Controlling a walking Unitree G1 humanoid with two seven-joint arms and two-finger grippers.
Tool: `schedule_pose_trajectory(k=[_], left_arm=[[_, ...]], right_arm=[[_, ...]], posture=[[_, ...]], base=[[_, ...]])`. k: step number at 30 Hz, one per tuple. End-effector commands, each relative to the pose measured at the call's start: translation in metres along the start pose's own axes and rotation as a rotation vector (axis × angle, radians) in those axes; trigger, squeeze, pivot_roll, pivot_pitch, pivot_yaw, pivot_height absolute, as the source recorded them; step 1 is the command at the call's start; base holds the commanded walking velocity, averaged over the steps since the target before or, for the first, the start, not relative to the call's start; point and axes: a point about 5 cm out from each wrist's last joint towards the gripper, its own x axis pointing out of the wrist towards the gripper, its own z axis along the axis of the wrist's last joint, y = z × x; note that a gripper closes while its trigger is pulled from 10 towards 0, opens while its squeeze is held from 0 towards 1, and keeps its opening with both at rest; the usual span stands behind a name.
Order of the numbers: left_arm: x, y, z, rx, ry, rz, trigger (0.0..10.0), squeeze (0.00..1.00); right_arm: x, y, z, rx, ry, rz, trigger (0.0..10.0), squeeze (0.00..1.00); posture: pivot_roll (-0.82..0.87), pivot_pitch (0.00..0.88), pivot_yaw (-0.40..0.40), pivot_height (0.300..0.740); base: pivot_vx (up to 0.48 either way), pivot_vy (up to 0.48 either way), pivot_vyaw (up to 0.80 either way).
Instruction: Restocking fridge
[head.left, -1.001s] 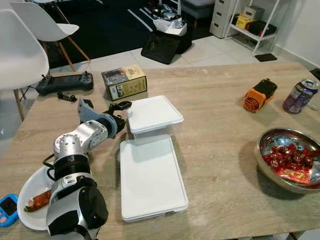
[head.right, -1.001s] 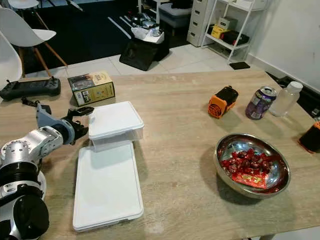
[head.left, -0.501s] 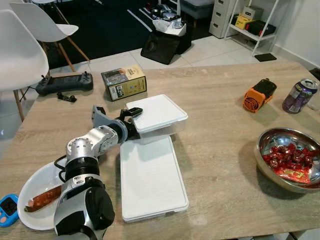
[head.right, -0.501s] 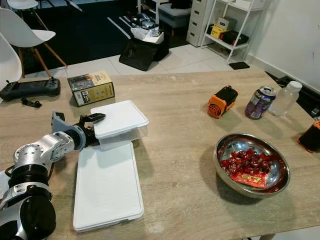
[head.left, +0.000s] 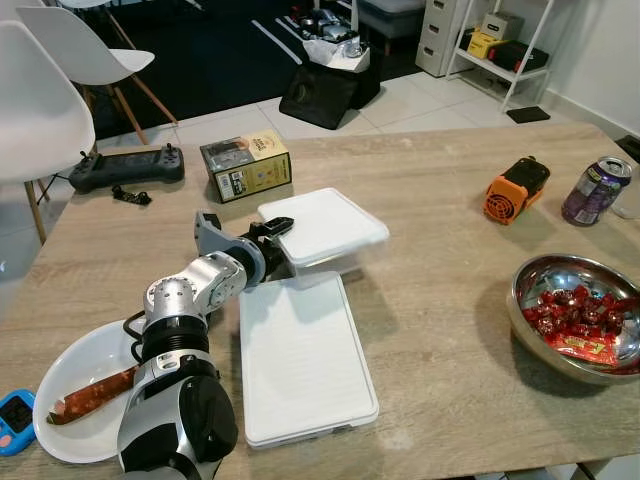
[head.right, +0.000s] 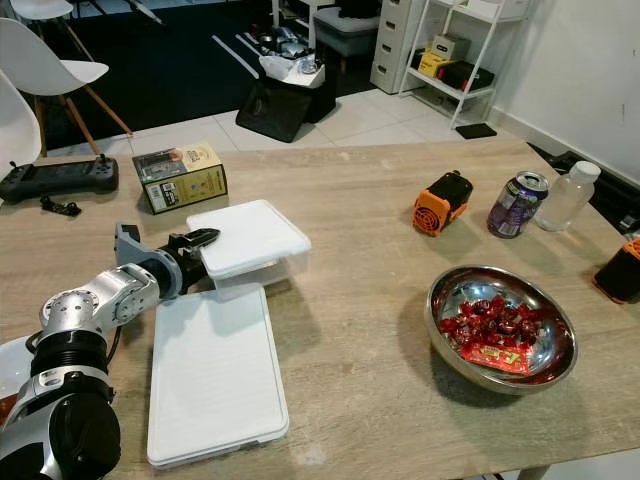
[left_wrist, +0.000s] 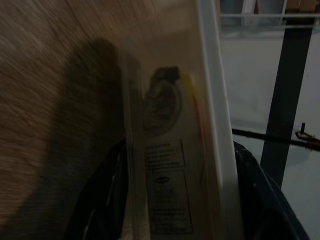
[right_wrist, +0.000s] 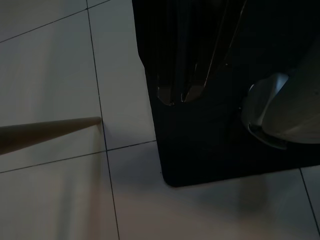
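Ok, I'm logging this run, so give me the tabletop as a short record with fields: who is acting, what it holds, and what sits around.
acting: left end effector, closed on the near-left edge of the small lidded container
container state: lid on
in front of it: large flat white container
left of robot: white plate with a sausage
right side: metal bowl of red sweets, purple can, orange device

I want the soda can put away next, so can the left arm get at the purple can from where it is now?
Probably not. The left gripper is shut on the small lidded container at the table's left side, while the purple can stands far across at the right edge, beyond the orange device. It would have to let go first.
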Motion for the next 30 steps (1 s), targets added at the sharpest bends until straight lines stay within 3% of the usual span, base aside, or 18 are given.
schedule_pose_trajectory(k=[1, 11, 12, 13, 23, 25, 30], left_arm=[[0.001, 0.009, -0.005, 0.012, 0.019, 0.048, 0.0, 0.00], [-0.002, -0.003, 0.001, 0.064, -0.027, -0.044, 0.0, 0.00], [-0.003, -0.006, 0.004, 0.073, -0.039, -0.066, 2.8, 0.00], [-0.009, -0.015, 0.010, 0.148, -0.079, -0.117, 10.0, 0.00], [-0.032, -0.040, 0.025, 0.315, -0.140, -0.264, 10.0, 0.00], [-0.047, -0.061, 0.019, 0.435, -0.126, -0.360, 10.0, 0.00], [-0.054, -0.072, 0.011, 0.539, -0.116, -0.404, 10.0, 0.00]], right_arm=[[-0.002, 0.002, -0.006, 0.004, 0.018, 0.006, 10.0, 0.00], [-0.001, 0.005, -0.006, 0.006, 0.019, 0.012, 10.0, 0.00], [-0.001, 0.005, -0.005, 0.006, 0.018, 0.012, 10.0, 0.00], [-0.001, 0.006, -0.004, 0.007, 0.016, 0.013, 10.0, 0.00], [-0.001, 0.006, -0.004, 0.009, 0.017, 0.011, 10.0, 0.00], [-0.001, 0.005, -0.005, 0.010, 0.018, 0.011, 10.0, 0.00], [-0.001, 0.006, -0.004, 0.011, 0.016, 0.012, 10.0, 0.00]], posture=[[-0.04, 0.120, -0.008, 0.740], [-0.04, 0.119, -0.013, 0.740], [-0.04, 0.118, -0.014, 0.740], [-0.04, 0.119, -0.014, 0.740], [-0.03, 0.119, -0.015, 0.740], [-0.03, 0.117, -0.017, 0.740], [-0.02, 0.115, -0.018, 0.740]], base=[[0.000, 0.000, 0.00], [0.000, 0.000, 0.00], [0.000, 0.000, 0.00], [0.000, 0.000, 0.00], [0.000, 0.000, 0.00], [0.000, 0.000, 0.00], [0.000, 0.000, 0.00]])
